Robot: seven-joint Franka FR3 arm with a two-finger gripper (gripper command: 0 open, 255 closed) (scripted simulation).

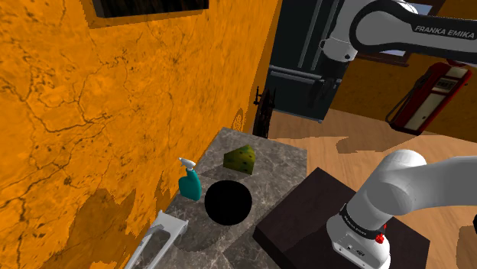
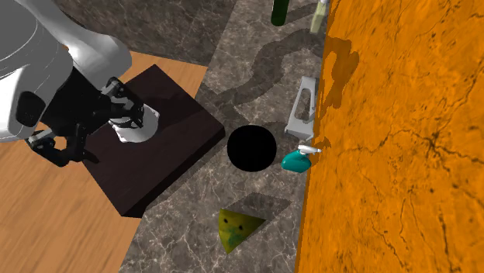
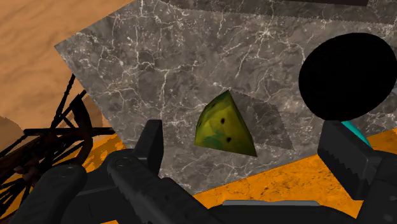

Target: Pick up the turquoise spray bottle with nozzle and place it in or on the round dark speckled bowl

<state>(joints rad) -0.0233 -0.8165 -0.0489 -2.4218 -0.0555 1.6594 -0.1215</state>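
The gripper is hanging open (nothing held) — lower it onto the spray bottle just beside the bowl, clasping the body.

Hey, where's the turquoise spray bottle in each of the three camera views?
Shoulder view: spray bottle by the orange wall, left of the black bowl.
Second exterior view: bottle against the wall, right of the bowl.
Wrist view: bottle a turquoise sliver beside the bowl.
Shared landmark: the black bowl.

Shoulder view: my grey marble surface carries black bowl; turquoise spray bottle at its 10 o'clock, yellow-green wedge at 12, pale tray at 8.
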